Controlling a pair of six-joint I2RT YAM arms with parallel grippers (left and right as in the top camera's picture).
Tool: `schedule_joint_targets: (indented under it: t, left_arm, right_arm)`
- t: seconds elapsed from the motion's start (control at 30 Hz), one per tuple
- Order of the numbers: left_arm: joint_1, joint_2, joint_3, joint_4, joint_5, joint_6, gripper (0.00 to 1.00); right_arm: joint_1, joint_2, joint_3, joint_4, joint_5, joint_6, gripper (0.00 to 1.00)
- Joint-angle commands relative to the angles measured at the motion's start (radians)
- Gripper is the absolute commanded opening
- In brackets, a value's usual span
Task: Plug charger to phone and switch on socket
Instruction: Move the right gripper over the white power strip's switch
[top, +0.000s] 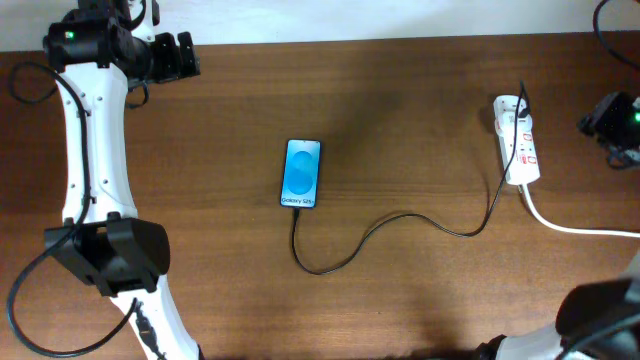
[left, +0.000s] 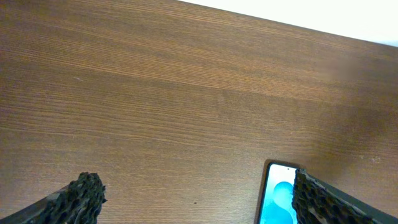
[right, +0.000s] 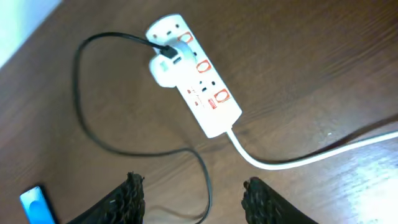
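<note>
The phone (top: 302, 173) lies face up mid-table, blue screen lit; it also shows in the left wrist view (left: 277, 199) and the right wrist view (right: 35, 203). The black charger cable (top: 400, 222) runs from the phone's near end, where its plug tip meets the phone, in a loop to the socket (top: 518, 140). The socket is a white power strip (right: 198, 76) with red switch marks and a white adapter plugged in. My left gripper (left: 196, 199) is open, high at the far left (top: 188, 55). My right gripper (right: 194, 193) is open above the cable, near the socket.
The socket's thick white cord (top: 575, 226) runs off the right edge, also seen in the right wrist view (right: 298, 158). The brown wooden table (top: 420, 100) ends at a white wall at the far side. My left arm (top: 95, 180) spans the left side.
</note>
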Motion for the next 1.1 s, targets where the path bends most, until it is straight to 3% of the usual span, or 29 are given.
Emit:
schedule_joint_targets:
  t: [0.0, 0.27, 0.43, 0.57, 0.77, 1.07]
  left_arm:
    - [0.004, -0.032, 0.006, -0.001, -0.011, 0.019, 0.99]
    - [0.004, -0.031, 0.006, -0.001, -0.011, 0.019, 0.99]
    - [0.004, -0.031, 0.006, -0.001, -0.011, 0.019, 0.99]
    - [0.004, -0.031, 0.006, -0.001, -0.011, 0.019, 0.99]
    - [0.004, -0.031, 0.006, -0.001, -0.011, 0.019, 0.99]
    - [0.004, -0.031, 0.006, -0.001, -0.011, 0.019, 0.99]
  right_arm:
    - [-0.028, 0.08, -0.002, 0.034, 0.016, 0.013, 0.54]
    - [-0.1, 0.271, -0.003, 0.13, -0.017, -0.01, 0.69]
    - [-0.098, 0.362, -0.003, 0.218, -0.05, -0.044, 0.71]
    - [-0.066, 0.414, -0.003, 0.251, -0.051, -0.044, 0.75]
    - [0.032, 0.465, -0.004, 0.329, 0.102, -0.066, 0.8]
    - [0.044, 0.496, -0.01, 0.329, 0.154, 0.075, 0.81]
